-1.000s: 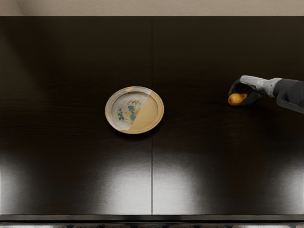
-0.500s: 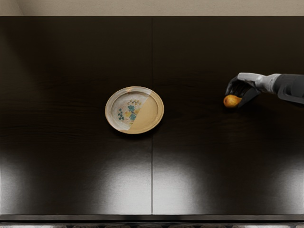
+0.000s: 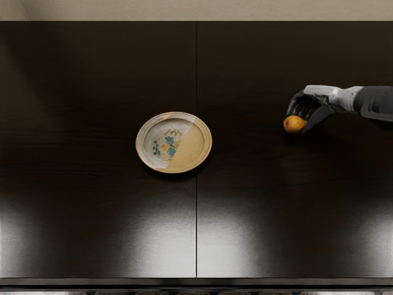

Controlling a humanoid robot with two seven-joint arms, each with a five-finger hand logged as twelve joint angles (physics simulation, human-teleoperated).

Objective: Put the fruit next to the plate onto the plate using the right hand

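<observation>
A small orange-yellow fruit (image 3: 294, 124) sits in the curled fingers of my right hand (image 3: 305, 112), whose arm comes in from the right edge. The hand holds it a little above the dark table, well to the right of the plate. The round plate (image 3: 174, 142) lies near the table's middle, half cream with a blue and yellow pattern, half plain tan, with nothing on it. The left arm does not show.
The dark wooden table (image 3: 196, 221) has a thin seam running down its middle past the plate's right rim. Its front edge lies along the bottom of the view, and a pale wall strip shows at the top.
My right hand has risen slightly and moved left toward the plate, carrying the fruit with it. The plate has not moved.
</observation>
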